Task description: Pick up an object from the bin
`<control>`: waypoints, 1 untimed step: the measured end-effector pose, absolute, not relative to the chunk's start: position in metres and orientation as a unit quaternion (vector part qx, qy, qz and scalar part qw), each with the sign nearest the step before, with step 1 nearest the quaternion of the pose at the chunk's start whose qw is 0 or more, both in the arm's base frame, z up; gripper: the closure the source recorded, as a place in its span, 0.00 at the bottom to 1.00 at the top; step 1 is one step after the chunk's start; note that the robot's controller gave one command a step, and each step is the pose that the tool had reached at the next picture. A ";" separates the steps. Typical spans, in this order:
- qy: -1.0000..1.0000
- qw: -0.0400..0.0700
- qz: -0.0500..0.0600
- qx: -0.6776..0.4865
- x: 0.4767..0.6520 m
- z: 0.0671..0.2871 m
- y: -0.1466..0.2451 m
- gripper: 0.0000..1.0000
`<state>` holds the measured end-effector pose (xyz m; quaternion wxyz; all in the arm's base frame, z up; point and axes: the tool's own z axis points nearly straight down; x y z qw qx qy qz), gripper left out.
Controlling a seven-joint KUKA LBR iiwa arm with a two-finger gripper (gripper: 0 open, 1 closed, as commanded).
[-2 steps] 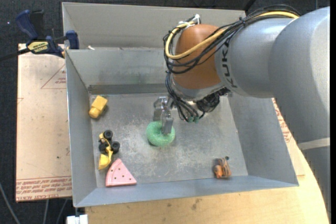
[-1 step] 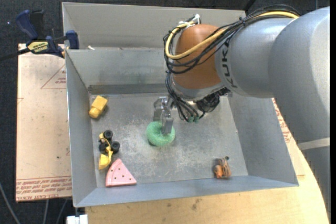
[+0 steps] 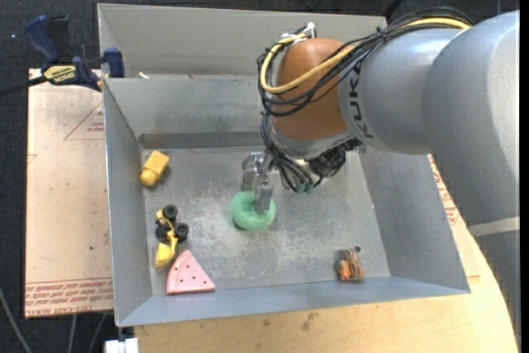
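Grey metal bin point(image 3: 124, 178), centre: tool point(image 3: 263, 204) sits on green ring point(image 3: 244, 217), probably placed to grip its rim, opening cannot be told; yellow block point(image 3: 154, 168) near left wall.

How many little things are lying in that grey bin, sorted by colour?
Yellow: 2, a block and a black-wheeled toy
Pink: 1, a wedge
Green: 1, a ring, right under the claw
Orange: 1, a small toy
Total: 5
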<state>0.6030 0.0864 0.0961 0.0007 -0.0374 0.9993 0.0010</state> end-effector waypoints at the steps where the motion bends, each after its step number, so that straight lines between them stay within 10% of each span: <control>1: 0.999 0.001 0.001 -0.037 0.603 0.096 0.086 1.00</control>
